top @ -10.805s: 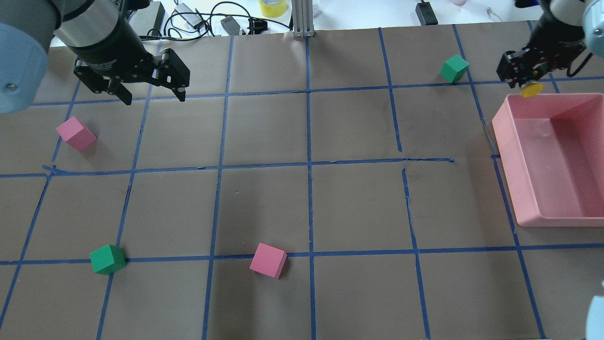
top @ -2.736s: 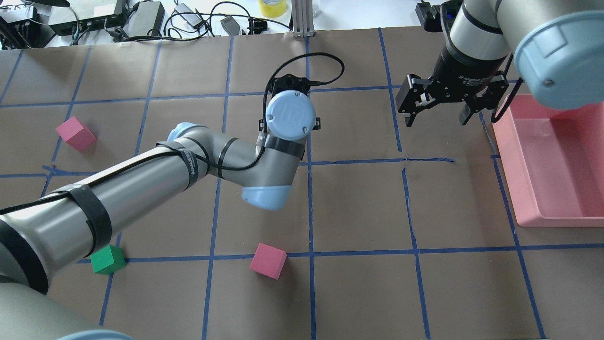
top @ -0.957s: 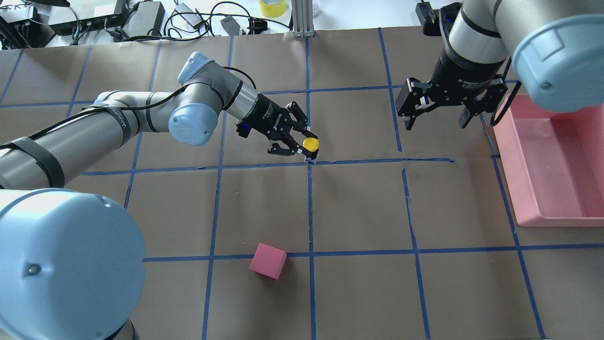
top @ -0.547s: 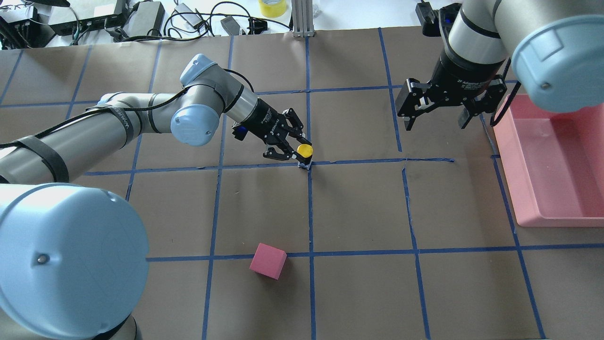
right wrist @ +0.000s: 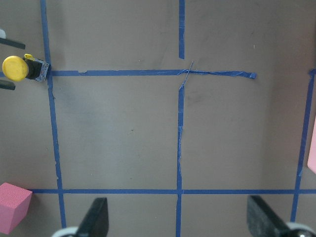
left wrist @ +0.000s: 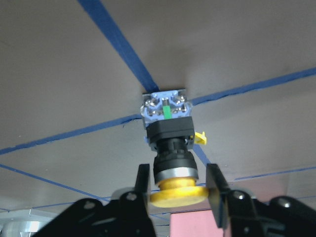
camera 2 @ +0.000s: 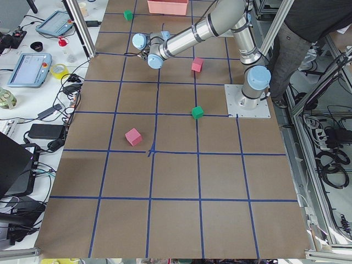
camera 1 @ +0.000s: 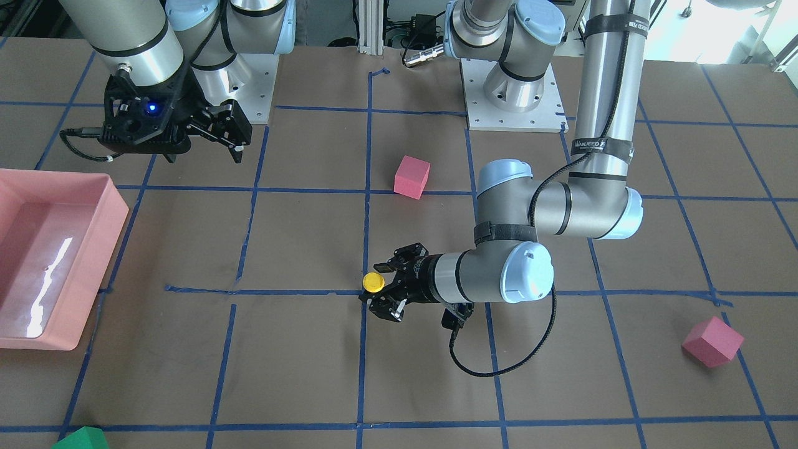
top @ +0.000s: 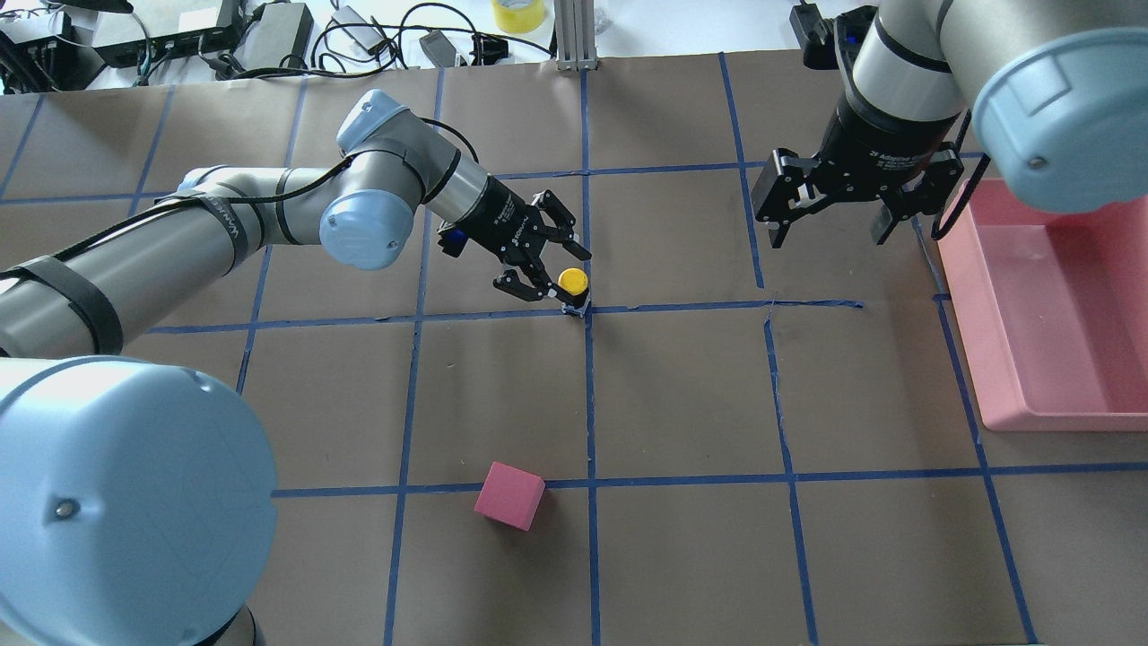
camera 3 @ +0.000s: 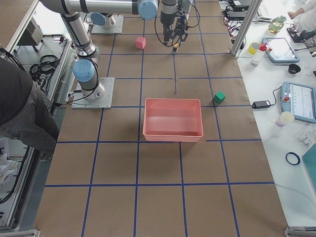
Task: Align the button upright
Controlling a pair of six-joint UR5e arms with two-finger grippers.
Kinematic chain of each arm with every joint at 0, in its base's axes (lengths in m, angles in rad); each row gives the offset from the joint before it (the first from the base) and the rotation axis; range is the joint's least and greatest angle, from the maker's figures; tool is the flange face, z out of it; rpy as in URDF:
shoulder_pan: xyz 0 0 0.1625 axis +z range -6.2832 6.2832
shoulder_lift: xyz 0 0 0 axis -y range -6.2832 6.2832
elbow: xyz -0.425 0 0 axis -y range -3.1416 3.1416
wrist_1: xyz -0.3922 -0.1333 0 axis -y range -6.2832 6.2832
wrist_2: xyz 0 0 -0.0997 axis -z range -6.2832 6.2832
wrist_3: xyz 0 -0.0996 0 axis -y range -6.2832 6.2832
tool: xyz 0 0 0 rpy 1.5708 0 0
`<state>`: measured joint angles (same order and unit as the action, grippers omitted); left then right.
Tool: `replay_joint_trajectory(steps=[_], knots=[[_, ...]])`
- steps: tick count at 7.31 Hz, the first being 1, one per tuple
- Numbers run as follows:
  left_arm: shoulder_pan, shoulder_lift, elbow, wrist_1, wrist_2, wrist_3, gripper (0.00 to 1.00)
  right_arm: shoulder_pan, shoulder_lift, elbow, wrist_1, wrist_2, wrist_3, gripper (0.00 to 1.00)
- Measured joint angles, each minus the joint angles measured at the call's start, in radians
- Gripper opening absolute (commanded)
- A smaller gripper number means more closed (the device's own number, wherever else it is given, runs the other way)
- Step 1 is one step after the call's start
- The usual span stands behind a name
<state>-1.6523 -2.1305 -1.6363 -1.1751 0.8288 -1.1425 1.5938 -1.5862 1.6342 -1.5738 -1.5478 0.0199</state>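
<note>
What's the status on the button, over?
Left gripper opening around button, at its cap. Button upright, base on tape crossing. Right gripper open, empty, by the bin. Nothing in the way.

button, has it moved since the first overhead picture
Yes. The button was by the pink bin's far left corner; now it sits at the central tape crossing, well left of the bin.

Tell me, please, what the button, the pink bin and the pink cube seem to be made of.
The button: probably moulded plastic, a smooth yellow cap on a matte black body; the ring under the cap and the contacts look metallic.
The pink bin: likely hard, glossy plastic; its floor mirrors the lights.
The pink cube: matte, no glints, possibly foam.
</note>
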Motion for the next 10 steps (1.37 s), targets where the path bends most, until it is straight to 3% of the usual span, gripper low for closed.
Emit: replay_joint_trajectory(steps=[2, 4, 7, 9, 10], knots=[[-0.001, 0.066, 0.014, 0.012, 0.049, 0.014, 1.0, 0.0, 0.0, 0.001, 0.0, 0.0, 0.0, 1.0], [-0.007, 0.135, 0.031, 0.042, 0.324, 0.152, 1.0, 0.0, 0.0, 0.001, 0.001, 0.0, 0.0, 1.0], [0.006, 0.251, 0.039, 0.033, 0.568, 0.684, 1.0, 0.0, 0.0, 0.001, 0.001, 0.0, -0.001, 1.0], [0.018, 0.343, 0.04, -0.049, 0.638, 1.0, 1.0, 0.0, 0.0, 0.001, 0.001, 0.0, -0.001, 1.0], [0.02, 0.389, 0.048, -0.119, 0.676, 1.066, 1.0, 0.0, 0.001, 0.001, 0.001, 0.0, -0.002, 1.0]])
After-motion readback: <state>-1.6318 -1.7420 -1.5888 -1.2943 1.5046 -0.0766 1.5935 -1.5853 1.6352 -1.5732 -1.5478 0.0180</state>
